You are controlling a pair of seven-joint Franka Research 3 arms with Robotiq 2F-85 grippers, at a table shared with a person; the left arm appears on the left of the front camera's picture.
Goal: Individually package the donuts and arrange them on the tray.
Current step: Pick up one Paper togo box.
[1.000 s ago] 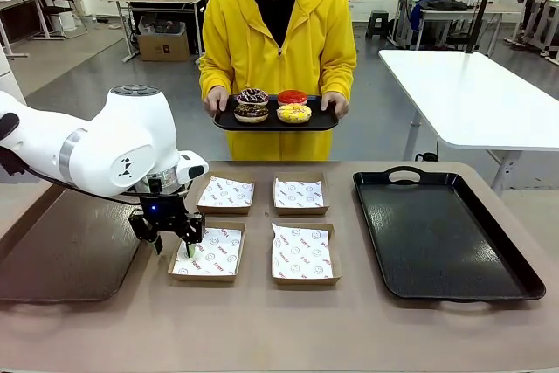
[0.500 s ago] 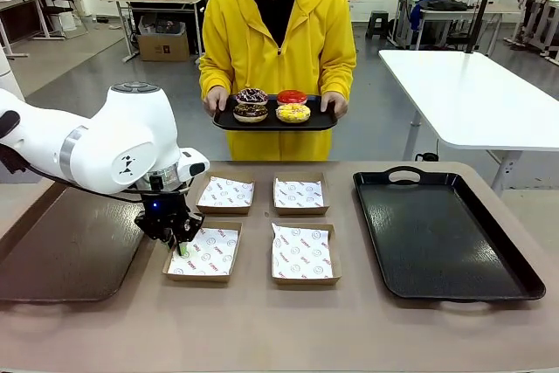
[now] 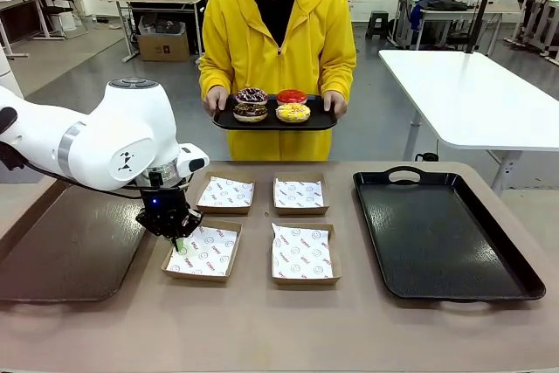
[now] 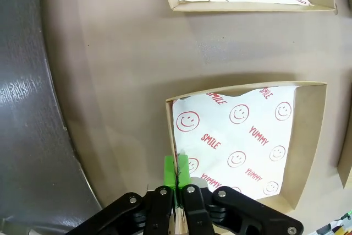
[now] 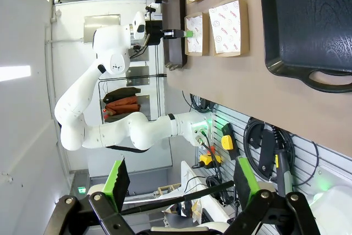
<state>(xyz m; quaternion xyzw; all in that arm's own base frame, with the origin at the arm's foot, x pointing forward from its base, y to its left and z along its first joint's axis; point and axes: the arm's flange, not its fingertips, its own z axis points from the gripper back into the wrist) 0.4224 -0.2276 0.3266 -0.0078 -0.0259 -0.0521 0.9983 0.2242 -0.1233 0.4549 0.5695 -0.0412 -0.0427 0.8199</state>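
Note:
Several donuts lie on a small black serving tray (image 3: 325,121) that a person in a yellow hoodie holds beyond the table: a dark sprinkled donut (image 3: 251,95), a red donut (image 3: 292,96), a brown donut (image 3: 251,112) and a yellow donut (image 3: 293,113). The large black tray (image 3: 445,233) sits on the table's right side. My left gripper (image 3: 179,244) is shut on the left wall of the near-left paper-lined box (image 3: 208,252); its green pads (image 4: 170,170) pinch that box wall (image 4: 170,130). My right gripper (image 5: 181,180) hangs open off the table, holding nothing.
Three more paper-lined cardboard boxes (image 3: 226,194) (image 3: 300,196) (image 3: 302,255) stand mid-table. A dark brown tray (image 3: 70,251) lies at the left, close beside the left gripper. The right wrist view sees the black tray (image 5: 308,20) and the left arm (image 5: 115,53) sideways.
My left gripper stayed at the near-left box's left wall and shut on it. The box shifted slightly to the left.

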